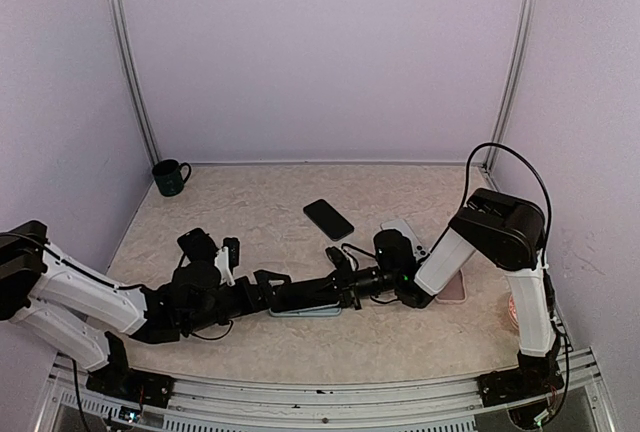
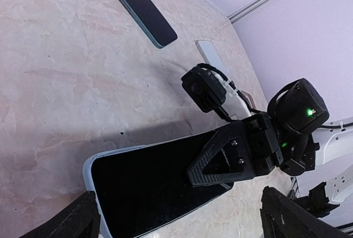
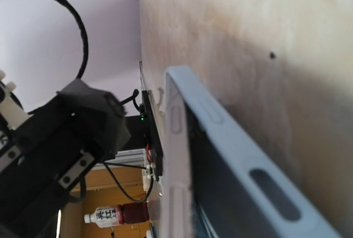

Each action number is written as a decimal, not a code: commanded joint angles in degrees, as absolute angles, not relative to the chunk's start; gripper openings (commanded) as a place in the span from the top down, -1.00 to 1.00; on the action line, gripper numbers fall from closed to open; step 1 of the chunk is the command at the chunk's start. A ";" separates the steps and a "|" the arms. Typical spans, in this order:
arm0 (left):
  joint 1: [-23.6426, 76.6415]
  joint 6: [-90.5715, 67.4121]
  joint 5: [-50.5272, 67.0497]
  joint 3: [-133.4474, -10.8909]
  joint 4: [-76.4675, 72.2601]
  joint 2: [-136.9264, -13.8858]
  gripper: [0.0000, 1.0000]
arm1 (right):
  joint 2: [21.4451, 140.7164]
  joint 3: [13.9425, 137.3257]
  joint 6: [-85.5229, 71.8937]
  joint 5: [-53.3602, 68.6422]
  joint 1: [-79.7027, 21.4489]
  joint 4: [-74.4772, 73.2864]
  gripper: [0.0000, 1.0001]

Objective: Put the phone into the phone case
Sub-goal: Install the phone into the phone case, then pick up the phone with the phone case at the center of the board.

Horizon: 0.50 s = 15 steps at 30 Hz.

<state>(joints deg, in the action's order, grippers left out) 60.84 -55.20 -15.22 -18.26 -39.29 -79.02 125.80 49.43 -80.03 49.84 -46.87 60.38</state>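
The left arm lies low across the near edge of the table (image 1: 250,202), stretched to the right with its wrist almost level. The left gripper (image 2: 177,205) is released, jaws spread wide to either side of the case's near end and touching nothing that I can see.

The case (image 3: 175,155), pale blue, is held tilted just off the table with the phone (image 2: 143,194) inside its rim, screen up. The right gripper (image 2: 212,163) is nearly shut, with what looks like the case's rim pinched between its jaws near the far end. The right arm rises from its base, folds at a high elbow and slopes down leftward to that point.

The step looks like pressing the phone home. To do it well, push straight down near each corner in turn. Whether the edges have fully clicked in, I cannot tell.

Beyond lie a second phone (image 2: 142,12) and a mug (image 1: 170,177).
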 commanded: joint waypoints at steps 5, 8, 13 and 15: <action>60.45 -56.44 -12.34 -20.50 -35.00 -83.47 -0.98 | 122.68 49.00 -77.70 50.40 -47.20 66.38 1.00; 59.99 -56.93 -10.15 -20.64 -37.42 -85.39 -0.98 | 122.25 48.48 -77.52 50.66 -47.19 68.14 1.00; 58.83 -56.37 -5.71 -20.91 -41.23 -87.19 -0.98 | 121.78 47.90 -77.15 51.34 -47.24 70.70 1.00; 58.55 -56.18 -3.60 -20.95 -43.46 -87.80 -0.98 | 121.73 47.82 -76.73 51.62 -47.33 71.25 1.00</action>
<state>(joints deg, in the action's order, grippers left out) 59.35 -56.58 -8.73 -19.77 -37.76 -86.52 124.68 48.16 -78.30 50.04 -46.87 64.75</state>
